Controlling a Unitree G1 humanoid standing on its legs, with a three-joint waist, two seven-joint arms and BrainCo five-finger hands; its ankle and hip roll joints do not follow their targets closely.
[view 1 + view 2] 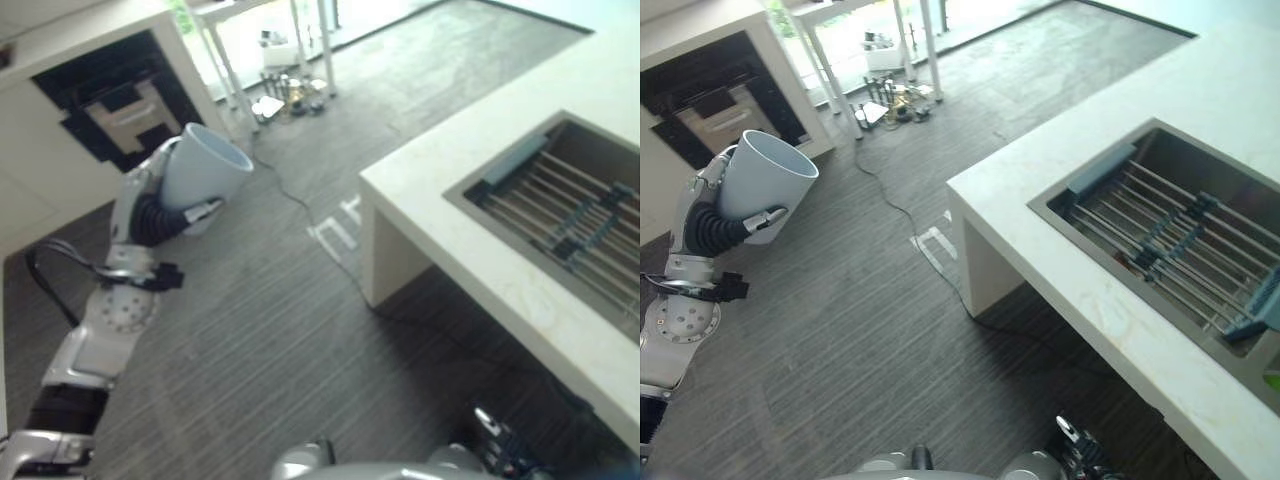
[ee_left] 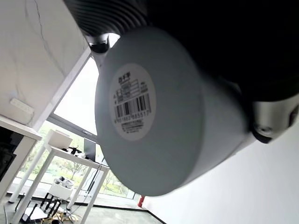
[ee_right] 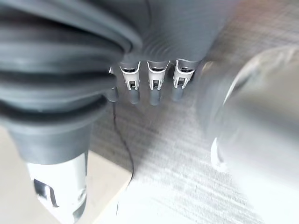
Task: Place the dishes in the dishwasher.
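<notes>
Far left: a white cabinet (image 1: 60,190) with a dark opening, standing on the grey floor (image 1: 270,330). Just right of it, raised above the floor: the left hand (image 1: 160,215), fingers curled round a pale blue-grey cup (image 1: 200,170), thumb pressed across its lower side. Cup tilted, open mouth turned up and to the right, base toward the wrist. In the left wrist view, round base of the cup (image 2: 140,121) seen close, a barcode label (image 2: 133,105) stuck at its middle, the dark ribbed cover of the hand wrapped over its side. Farther back, past the cup: white table legs (image 1: 225,60) with small clutter (image 1: 285,95) on the floor beneath them. At the right: a pale stone worktop (image 1: 1120,300), well apart from the cup, with a sunken metal-walled basin (image 1: 1170,230) holding a wire rack (image 1: 1160,245) of long parallel rods. Right hand (image 3: 154,84) seen in its own wrist view, hanging over the floor, fingers straight and relaxed in a row, holding nothing, the robot's own blurred pale body close beside them.
</notes>
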